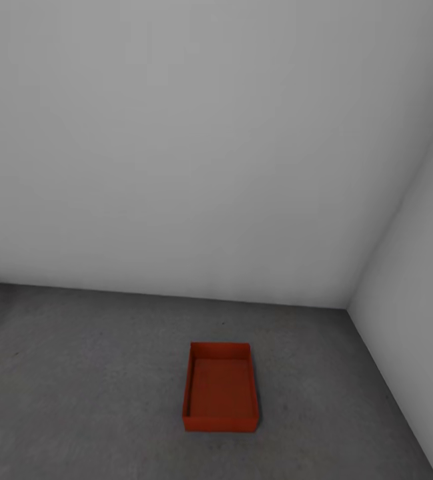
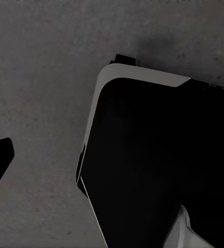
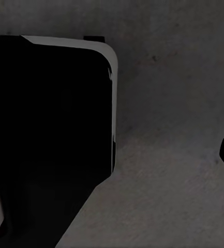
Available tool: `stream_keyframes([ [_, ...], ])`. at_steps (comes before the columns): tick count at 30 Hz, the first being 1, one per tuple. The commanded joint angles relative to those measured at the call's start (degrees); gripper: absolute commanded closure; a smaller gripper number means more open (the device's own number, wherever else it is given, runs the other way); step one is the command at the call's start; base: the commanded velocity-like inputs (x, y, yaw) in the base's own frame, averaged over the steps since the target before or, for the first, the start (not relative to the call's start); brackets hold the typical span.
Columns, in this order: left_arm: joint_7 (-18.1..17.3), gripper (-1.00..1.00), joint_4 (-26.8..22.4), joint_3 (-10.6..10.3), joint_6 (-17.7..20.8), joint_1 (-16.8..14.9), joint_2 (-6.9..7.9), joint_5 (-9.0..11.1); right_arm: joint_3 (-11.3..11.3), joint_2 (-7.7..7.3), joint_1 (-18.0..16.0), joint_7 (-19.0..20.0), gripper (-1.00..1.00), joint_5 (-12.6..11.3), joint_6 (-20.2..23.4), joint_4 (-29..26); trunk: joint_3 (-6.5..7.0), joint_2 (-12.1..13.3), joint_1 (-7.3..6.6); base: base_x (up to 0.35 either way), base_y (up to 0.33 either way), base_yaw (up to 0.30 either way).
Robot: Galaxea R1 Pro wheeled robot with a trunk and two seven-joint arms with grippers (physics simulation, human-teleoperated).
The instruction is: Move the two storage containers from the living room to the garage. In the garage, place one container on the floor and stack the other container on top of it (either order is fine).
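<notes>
One orange-red container (image 1: 221, 388) sits flat on the garage floor (image 1: 76, 373), near the corner where the two grey walls (image 1: 196, 147) meet, open side up. Both wrist views look down at concrete and the robot's dark base (image 2: 158, 165); cannot tell if either gripper is open or closed. Second bin still to fetch, likely. When stacking: approach square to the long side, lower level, line up rims before release.

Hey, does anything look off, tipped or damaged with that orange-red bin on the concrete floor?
Nothing stands out. The orange-red rectangular storage bin sits upright and empty on the dark grey concrete floor, near the corner of the pale grey walls, with no visible damage.
</notes>
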Motion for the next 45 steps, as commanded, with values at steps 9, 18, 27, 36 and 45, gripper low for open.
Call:
stream_keyframes([
  [9,0.07,-1.00,0.04,0.05,-0.42,0.00,0.16,0.14,0.49,0.06,-0.08,-0.02,-1.00,-0.61,-0.34,0.18,0.73,-0.11,0.03,0.000,0.000,0.000],
  [18,0.07,-1.00,0.04,0.02,-0.61,0.15,0.36,-0.11,0.49,0.07,-0.08,-0.04,-1.00,-0.70,-0.28,0.18,1.57,-0.11,0.03,0.000,0.000,0.000],
  [27,0.07,-1.00,0.04,-0.05,-0.62,0.17,0.01,-0.23,0.48,0.05,-0.08,-0.04,-1.00,-0.70,-0.26,0.18,2.41,-0.11,0.03,0.000,0.000,0.000],
  [36,0.05,-1.00,0.04,-0.07,-0.70,0.17,0.04,-0.25,0.49,0.05,-0.08,-0.04,-1.00,-0.70,-0.26,0.18,3.25,-0.11,0.03,0.000,0.000,0.000],
  [45,0.05,-1.00,0.04,-0.06,-0.71,0.17,0.05,-0.25,0.43,0.05,-0.08,-0.04,-1.00,-0.70,-0.26,0.18,4.09,-0.11,0.03,0.000,0.000,0.000],
])
